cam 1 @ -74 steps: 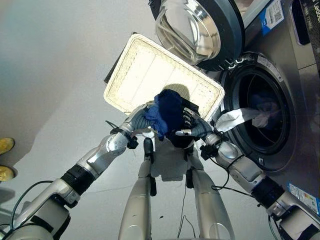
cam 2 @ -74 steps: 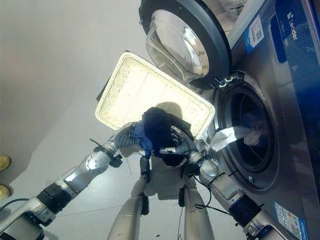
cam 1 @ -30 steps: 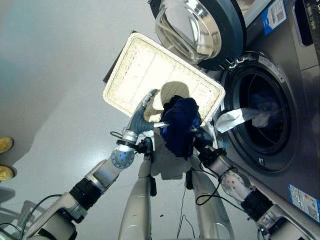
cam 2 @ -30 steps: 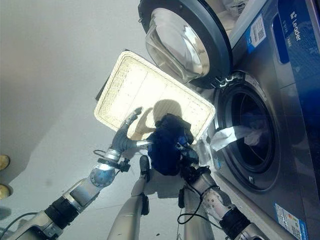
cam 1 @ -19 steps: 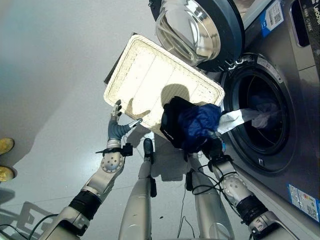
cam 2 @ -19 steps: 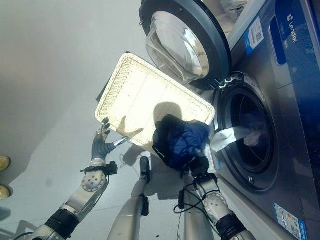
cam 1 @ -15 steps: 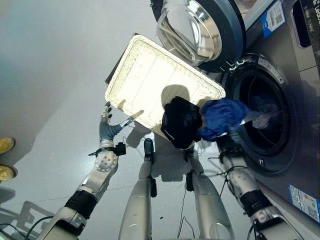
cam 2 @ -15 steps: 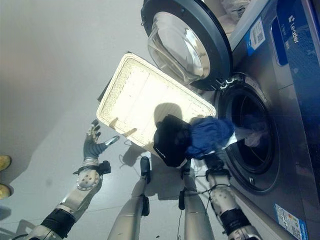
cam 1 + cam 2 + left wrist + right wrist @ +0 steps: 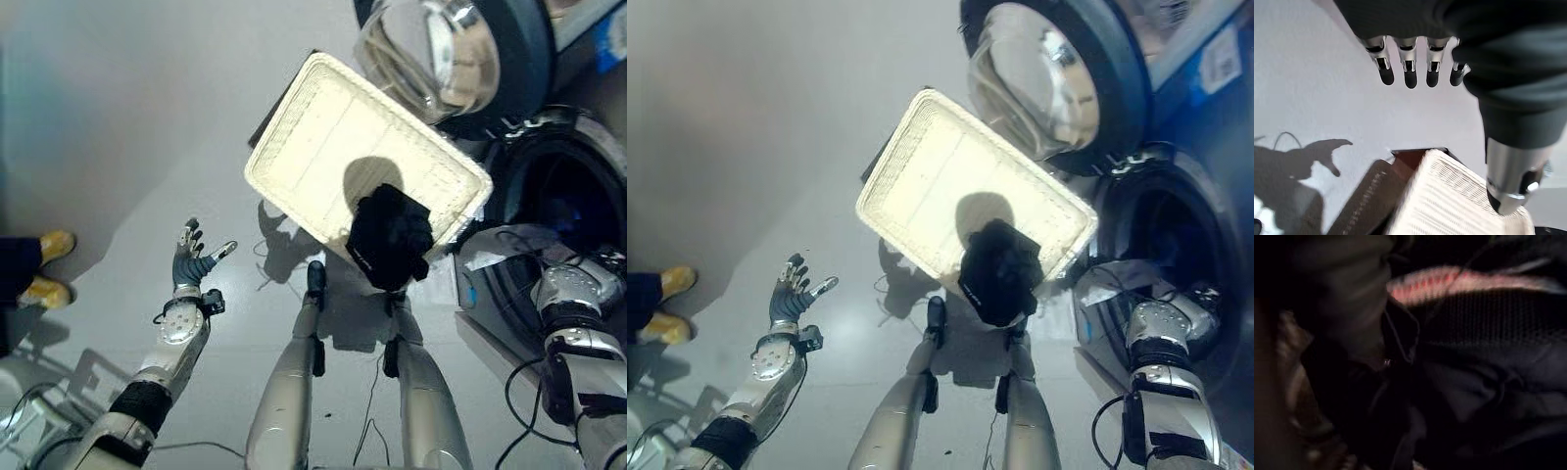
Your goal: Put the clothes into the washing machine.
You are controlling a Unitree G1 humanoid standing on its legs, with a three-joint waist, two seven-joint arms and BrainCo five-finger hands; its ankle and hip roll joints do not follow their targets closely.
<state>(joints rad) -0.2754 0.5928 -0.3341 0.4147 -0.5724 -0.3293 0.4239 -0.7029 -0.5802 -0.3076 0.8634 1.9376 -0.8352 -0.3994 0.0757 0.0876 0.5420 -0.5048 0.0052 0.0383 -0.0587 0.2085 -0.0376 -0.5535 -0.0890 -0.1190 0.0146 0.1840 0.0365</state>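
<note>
A black garment [image 9: 389,235] hangs over the near edge of the white woven basket [image 9: 333,137]. To the right, the washing machine's dark drum [image 9: 573,201] stands open, with its round glass door [image 9: 451,49] swung up. My right arm [image 9: 571,304] reaches into the drum, and its hand is hidden inside. Dark, bluish clothes [image 9: 1474,387] and a pink striped piece [image 9: 1449,281] lie close in the right wrist view. A white cloth [image 9: 490,245] lies over the drum's rim. My left hand [image 9: 189,262] is open above the floor, left of the basket, holding nothing.
A person's yellow shoes [image 9: 44,266] stand on the grey floor at the far left. The basket's corner [image 9: 1459,200] rests on a dark stand [image 9: 1376,196] in the left wrist view. Bare floor lies between my left hand and the basket.
The camera has shifted. My right arm carried the blue garment from the basket's edge into the drum. My left hand let go and drew away to the left, open. The black garment stayed.
</note>
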